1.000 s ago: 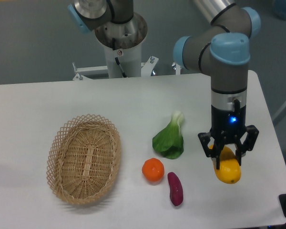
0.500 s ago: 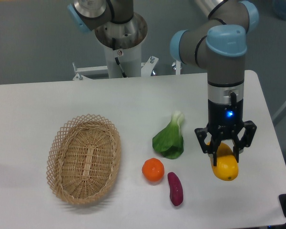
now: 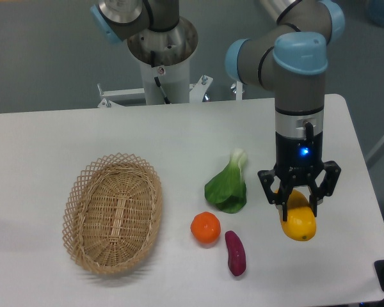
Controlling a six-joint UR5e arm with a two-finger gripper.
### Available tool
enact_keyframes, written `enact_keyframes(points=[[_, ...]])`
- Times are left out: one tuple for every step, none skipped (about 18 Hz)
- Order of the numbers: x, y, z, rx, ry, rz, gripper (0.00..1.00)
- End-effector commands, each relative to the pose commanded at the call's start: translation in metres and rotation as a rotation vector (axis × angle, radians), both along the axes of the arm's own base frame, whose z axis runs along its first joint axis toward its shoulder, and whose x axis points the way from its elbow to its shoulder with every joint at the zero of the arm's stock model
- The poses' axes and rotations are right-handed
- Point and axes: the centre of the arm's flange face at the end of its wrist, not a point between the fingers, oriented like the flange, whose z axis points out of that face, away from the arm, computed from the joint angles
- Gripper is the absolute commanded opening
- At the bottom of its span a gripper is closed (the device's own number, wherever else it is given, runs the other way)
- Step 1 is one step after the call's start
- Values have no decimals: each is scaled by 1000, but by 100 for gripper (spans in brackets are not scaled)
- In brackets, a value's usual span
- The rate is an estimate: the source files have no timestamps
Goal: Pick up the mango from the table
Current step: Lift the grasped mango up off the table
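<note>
The mango (image 3: 298,223), a yellow oval fruit shading to orange at its top, hangs in my gripper (image 3: 298,206) above the right part of the white table (image 3: 51,141). The black fingers are shut on its upper half, one on each side, and its lower end sticks out below them. The arm comes down at a slant from behind the fruit, with a blue light lit on the wrist.
A round orange (image 3: 205,228) and a dark purple sweet potato (image 3: 235,252) lie left of the mango. A green leafy bok choy (image 3: 228,185) lies just behind them. A wicker basket (image 3: 112,213) stands at the left. The robot base (image 3: 161,57) is at the back.
The gripper has carried the mango slightly up and to the left over the last second. The other objects have not moved.
</note>
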Motion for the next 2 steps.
enact_keyframes(points=[[0,0,0,-1,1,-2,36],[0,0,0,-2,3,-5,36]])
